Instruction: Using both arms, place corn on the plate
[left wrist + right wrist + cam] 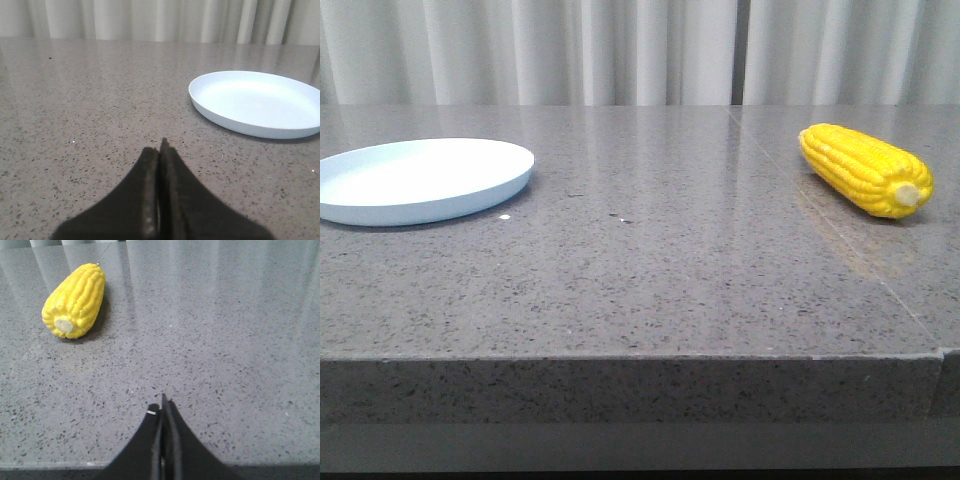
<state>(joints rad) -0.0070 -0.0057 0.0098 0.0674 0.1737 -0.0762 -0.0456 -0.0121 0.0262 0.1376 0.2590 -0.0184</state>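
The yellow corn [865,169] lies on its side at the right of the grey stone table, pale stub end toward the front. It also shows in the right wrist view [76,300]. The pale blue plate [420,180] sits empty at the far left; it also shows in the left wrist view [257,102]. No gripper shows in the front view. My left gripper [160,150] is shut and empty, well short of the plate. My right gripper [162,407] is shut and empty, well short of the corn, near the table's front edge.
The grey speckled table [650,260] has a front edge close to the camera and a seam near its right end [942,352]. White curtains [640,50] hang behind the table.
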